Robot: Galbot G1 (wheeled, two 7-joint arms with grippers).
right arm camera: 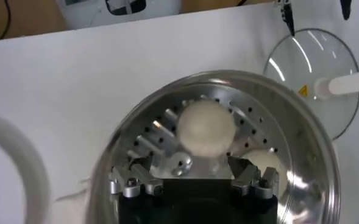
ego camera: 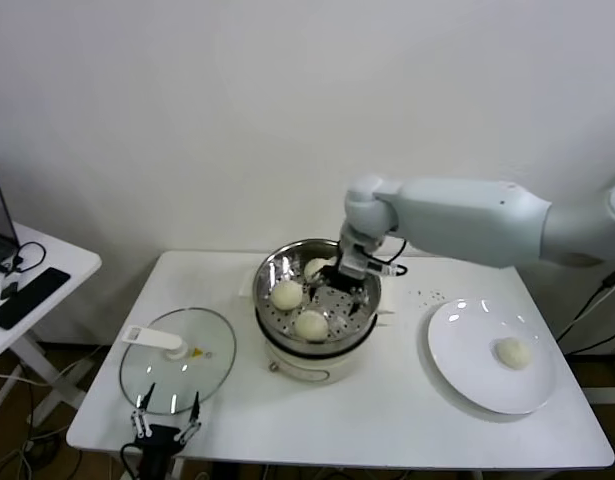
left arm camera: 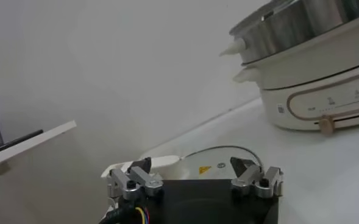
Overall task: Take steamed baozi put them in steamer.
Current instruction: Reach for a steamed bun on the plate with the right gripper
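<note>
The steamer (ego camera: 270, 268), a shiny perforated basket on a cream-white pot, stands mid-table. Three steamed baozi lie in it: front left (ego camera: 287, 294), front (ego camera: 311, 325) and back (ego camera: 317, 267). A fourth baozi (ego camera: 513, 351) lies on the white plate (ego camera: 467, 375) at the right. My right gripper (ego camera: 343, 276) hangs open and empty in the basket's back right. In the right wrist view it (right arm camera: 190, 168) stands just short of one baozi (right arm camera: 205, 126), apart from it, with another (right arm camera: 266, 164) to the side. My left gripper (ego camera: 167, 418) is open and parked at the table's front left.
A flat glass lid (ego camera: 177, 360) with a white knob lies left of the steamer; my left gripper (left arm camera: 194, 167) sits at its near edge, with the pot (left arm camera: 325, 91) beyond. A side table (ego camera: 27, 290) with a dark device stands at the far left.
</note>
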